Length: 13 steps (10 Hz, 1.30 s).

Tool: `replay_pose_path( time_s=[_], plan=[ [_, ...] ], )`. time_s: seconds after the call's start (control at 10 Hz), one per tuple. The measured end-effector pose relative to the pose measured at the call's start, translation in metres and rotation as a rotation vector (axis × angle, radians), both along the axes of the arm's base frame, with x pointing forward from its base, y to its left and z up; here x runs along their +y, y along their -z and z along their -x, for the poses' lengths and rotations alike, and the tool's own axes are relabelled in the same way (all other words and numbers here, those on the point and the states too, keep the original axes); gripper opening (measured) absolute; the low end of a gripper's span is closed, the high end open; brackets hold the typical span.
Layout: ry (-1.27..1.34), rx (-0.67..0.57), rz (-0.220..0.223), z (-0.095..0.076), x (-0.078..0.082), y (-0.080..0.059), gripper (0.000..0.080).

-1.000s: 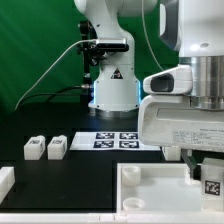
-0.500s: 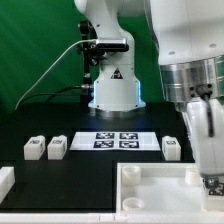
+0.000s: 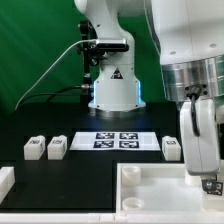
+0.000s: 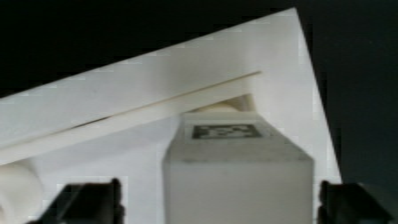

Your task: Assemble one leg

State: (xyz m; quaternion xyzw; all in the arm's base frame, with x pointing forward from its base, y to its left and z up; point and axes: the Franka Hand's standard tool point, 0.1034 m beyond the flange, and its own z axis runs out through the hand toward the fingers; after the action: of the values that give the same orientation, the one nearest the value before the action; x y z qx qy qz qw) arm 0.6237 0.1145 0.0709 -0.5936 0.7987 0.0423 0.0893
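White, rounded arm with a grey ribbed band near the wrist; its base carries a black block and a triangular label, a blue glow beneath, and a white cable looping off

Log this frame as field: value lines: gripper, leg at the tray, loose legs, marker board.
gripper: gripper low over a corner of the tray-like piece, jaws apart on either side of a leg
leg at corner: leg upright between the fingers, marker face visible; whether the pads touch it cannot be told
loose legs: two at the exterior view's left, one at its right
marker board: marker board flat on the table, in front of the robot base
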Motion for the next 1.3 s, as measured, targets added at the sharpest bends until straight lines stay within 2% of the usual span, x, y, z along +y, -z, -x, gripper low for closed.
replay_pose_path(
  time_s=[0.1, 0.2, 0.4, 1.3],
  plan=[
    [-0.003, -0.006, -0.003, 0.0024, 0.0036, -0.0054, 0.0620],
    [-0.005, -0.010, -0.009, 0.0057, 0.0071, -0.0118, 0.0642],
    [-0.004, 0.001, -0.008, 0.0110, 0.0065, -0.0075, 0.0648],
    [-0.004, 0.002, -0.008, 0.0111, 0.0063, -0.0070, 0.0649]
  ],
)
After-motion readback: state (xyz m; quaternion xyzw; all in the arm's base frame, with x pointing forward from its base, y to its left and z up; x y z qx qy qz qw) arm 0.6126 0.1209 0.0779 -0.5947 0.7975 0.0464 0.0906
